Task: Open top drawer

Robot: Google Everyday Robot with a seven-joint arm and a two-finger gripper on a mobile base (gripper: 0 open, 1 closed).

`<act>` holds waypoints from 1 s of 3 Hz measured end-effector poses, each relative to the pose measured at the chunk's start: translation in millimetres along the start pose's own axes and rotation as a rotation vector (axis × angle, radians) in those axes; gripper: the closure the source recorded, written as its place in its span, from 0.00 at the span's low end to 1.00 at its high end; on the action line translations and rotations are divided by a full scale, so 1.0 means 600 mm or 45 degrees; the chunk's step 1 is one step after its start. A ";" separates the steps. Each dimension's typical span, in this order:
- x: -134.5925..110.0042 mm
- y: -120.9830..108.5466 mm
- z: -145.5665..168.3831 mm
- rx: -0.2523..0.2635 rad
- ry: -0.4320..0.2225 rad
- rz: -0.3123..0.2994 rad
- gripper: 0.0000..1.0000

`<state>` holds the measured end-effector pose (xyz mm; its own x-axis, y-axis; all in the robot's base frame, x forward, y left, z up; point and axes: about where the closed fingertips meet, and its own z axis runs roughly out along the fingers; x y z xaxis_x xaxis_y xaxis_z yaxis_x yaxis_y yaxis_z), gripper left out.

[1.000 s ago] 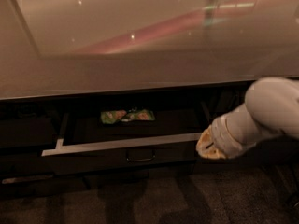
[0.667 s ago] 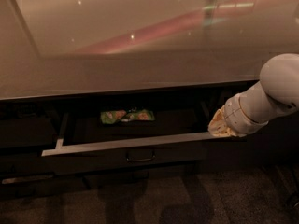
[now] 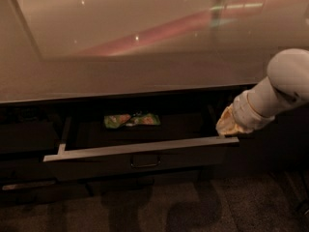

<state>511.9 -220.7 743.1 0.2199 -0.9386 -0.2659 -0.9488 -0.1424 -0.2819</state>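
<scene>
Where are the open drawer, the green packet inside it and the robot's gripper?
top drawer (image 3: 183, 156), camera view, dark front panel.
green packet (image 3: 116, 121), camera view, its left half.
gripper (image 3: 227, 124), camera view, tip by drawer's right end.

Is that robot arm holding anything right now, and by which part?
It cannot be told. The gripper sits by the right end of the pale rim of the top drawer, not at its handle; any grip there is hidden.

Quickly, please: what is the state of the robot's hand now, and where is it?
The hand: it cannot be told whether it is open or closed. It is at the right front corner of the top drawer, which is pulled out.
</scene>
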 end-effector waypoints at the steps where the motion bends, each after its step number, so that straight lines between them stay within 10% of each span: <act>1: 0.049 -0.059 0.024 -0.034 -0.038 0.091 1.00; 3: 0.041 -0.065 0.038 -0.082 -0.026 0.056 1.00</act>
<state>559.3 -231.0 726.5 0.1814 -0.9378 -0.2959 -0.9702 -0.1215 -0.2098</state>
